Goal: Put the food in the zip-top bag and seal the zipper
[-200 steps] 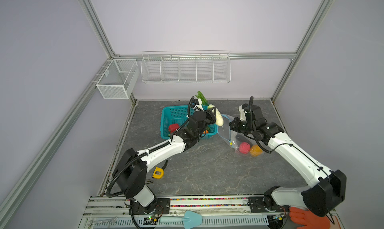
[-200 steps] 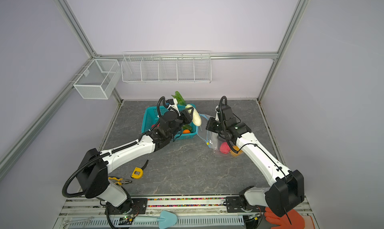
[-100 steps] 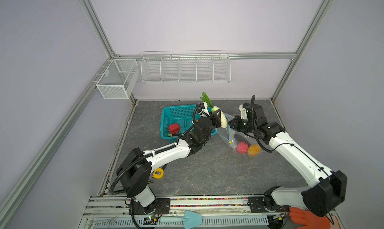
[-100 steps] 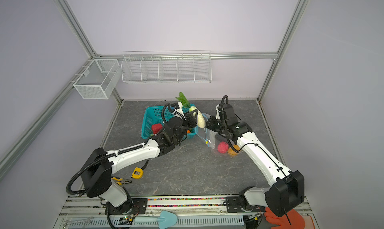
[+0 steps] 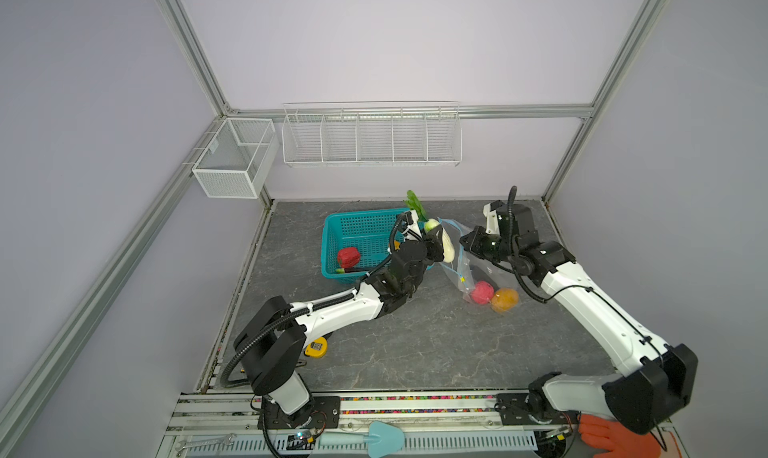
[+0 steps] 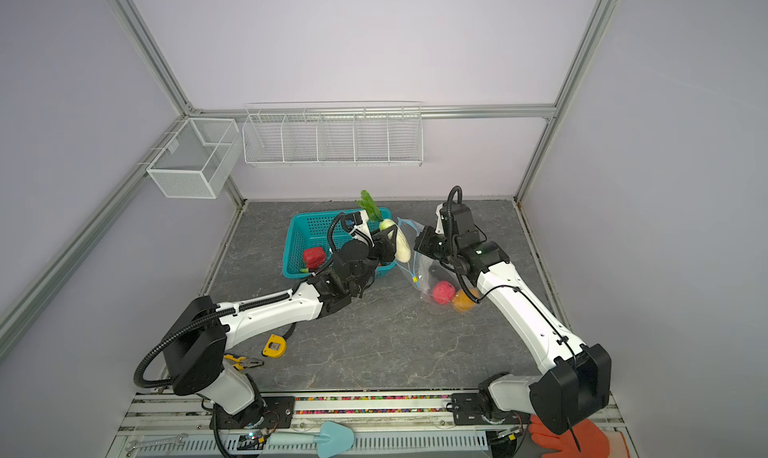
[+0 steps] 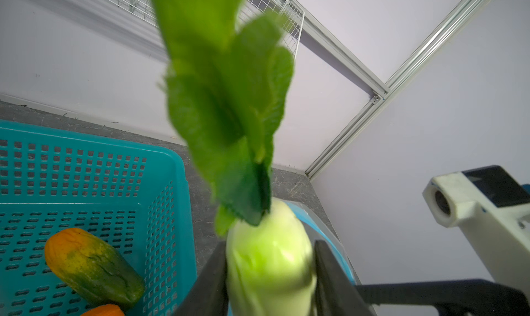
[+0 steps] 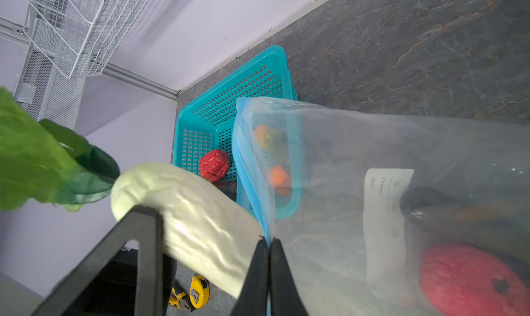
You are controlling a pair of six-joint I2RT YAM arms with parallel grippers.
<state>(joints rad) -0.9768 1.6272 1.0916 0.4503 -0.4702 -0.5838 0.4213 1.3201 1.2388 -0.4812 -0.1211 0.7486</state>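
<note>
Since we swung the white radish (image 5: pixel 445 248) from over the teal basket (image 5: pixel 357 227) to the zip-top bag (image 5: pixel 466 268) mouth, our left gripper (image 7: pixel 269 274) clasps it half-closed — our right gripper (image 8: pixel 268 242), pinched tight on the zipper (image 8: pixel 249 168), lifts that mouth beside the basket; release looks next.

The basket (image 5: pixel 361 231) sits near the table's (image 5: pixel 415 352) back edge, left of the middle, with a toy pepper (image 5: pixel 348 257) in it. The zip-top bag (image 5: pixel 478 268) lies just right of it, two toy fruits (image 5: pixel 482 292) in its front end. The radish (image 5: pixel 444 243) hangs between them. The tape measure (image 5: pixel 316 347) lies toward the front left corner.
</note>
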